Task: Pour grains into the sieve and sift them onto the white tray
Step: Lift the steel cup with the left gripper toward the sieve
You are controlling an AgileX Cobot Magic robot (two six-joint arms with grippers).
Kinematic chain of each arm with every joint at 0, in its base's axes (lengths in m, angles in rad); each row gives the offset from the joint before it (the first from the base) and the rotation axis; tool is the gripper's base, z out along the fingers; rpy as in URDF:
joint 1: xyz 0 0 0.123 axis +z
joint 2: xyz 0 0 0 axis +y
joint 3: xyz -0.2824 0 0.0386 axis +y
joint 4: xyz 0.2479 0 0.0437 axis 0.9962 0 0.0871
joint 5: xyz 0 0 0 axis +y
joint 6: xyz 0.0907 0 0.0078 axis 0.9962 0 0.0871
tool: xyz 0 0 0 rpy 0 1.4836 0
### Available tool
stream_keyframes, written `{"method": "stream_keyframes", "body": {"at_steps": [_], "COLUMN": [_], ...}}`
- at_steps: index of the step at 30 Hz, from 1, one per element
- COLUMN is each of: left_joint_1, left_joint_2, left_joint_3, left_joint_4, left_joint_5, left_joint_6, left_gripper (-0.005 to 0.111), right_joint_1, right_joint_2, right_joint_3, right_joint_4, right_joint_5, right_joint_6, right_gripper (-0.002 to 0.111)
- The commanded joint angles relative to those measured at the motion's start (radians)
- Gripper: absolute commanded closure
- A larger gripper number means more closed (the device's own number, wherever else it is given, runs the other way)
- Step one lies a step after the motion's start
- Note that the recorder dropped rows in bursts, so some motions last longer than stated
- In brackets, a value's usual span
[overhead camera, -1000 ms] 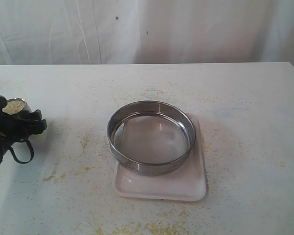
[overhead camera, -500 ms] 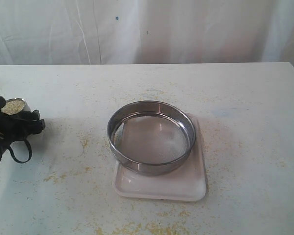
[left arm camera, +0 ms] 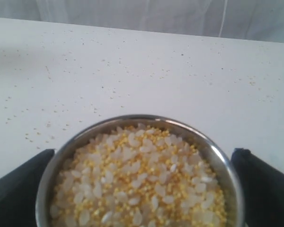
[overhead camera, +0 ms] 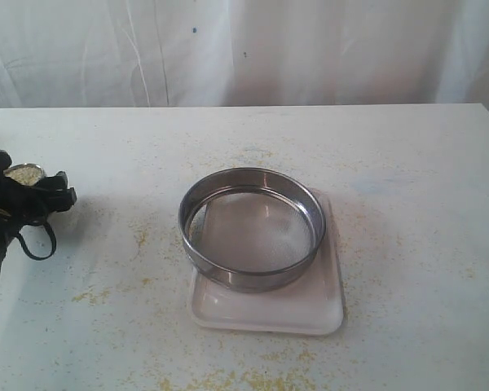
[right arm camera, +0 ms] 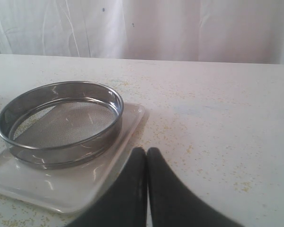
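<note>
A small steel cup [left arm camera: 221, 158], heaped with yellow and whitish grains [left arm camera: 137, 182], sits between the black fingers of my left gripper [left arm camera: 142, 153], which press against its two sides. In the exterior view that gripper [overhead camera: 34, 192] holds the cup [overhead camera: 23, 173] at the table's far left. The sieve [overhead camera: 246, 279], with no grains visible in it, rests on the white tray [overhead camera: 314, 314] near the middle. My right gripper [right arm camera: 146, 151] is shut on nothing, high beside the tray [right arm camera: 57, 189] and sieve [right arm camera: 61, 147]; it is out of the exterior view.
Loose yellow grains [overhead camera: 220, 379] are scattered over the white table [overhead camera: 407, 163], thickest near the front edge and left of the tray. A white curtain [overhead camera: 310, 49] hangs behind the table's far edge.
The left gripper has shifted slightly around the cup at the far left. The sieve and tray have not moved.
</note>
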Motion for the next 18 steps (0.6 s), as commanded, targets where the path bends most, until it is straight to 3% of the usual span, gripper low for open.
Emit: {"method": "stream_keyframes", "body": {"at_steps": [1,6,10,13,16,17,18], "left_joint_1": [0.006,0.006,0.006,0.006,0.006,0.006,0.006], "left_joint_2": [0.003,0.003,0.003,0.003,0.003,0.003,0.003], "left_joint_3": [-0.003,-0.003,-0.003,-0.003,-0.003,-0.003,-0.003], "left_joint_4": [-0.007,-0.009,-0.013,-0.013,-0.004,0.004,0.016], "left_joint_5": [0.019,0.018,0.023,0.055,0.091,0.091,0.091], "left_joint_6": [0.001,0.001,0.001,-0.008,-0.01,-0.001,-0.001], "left_gripper": [0.011,0.013,0.025,0.053,0.099,0.106,0.105], "right_joint_1": [-0.007,-0.007,-0.007,-0.007,-0.007,-0.007,-0.007], "right_joint_2": [-0.006,-0.006,-0.006,-0.006,-0.006,-0.006,-0.006], "right_joint_3": [0.005,0.005,0.005,0.005,0.005,0.005,0.005], "right_joint_4": [-0.004,-0.004,-0.004,-0.004,-0.004,-0.004,-0.004], "right_joint_5": [-0.007,-0.007,-0.007,-0.007,-0.007,-0.007,-0.007], "right_joint_6": [-0.005,-0.005,-0.005,-0.005,-0.005,-0.005,-0.005], "right_gripper": [0.108,0.108,0.108,0.108,0.108,0.108,0.108]}}
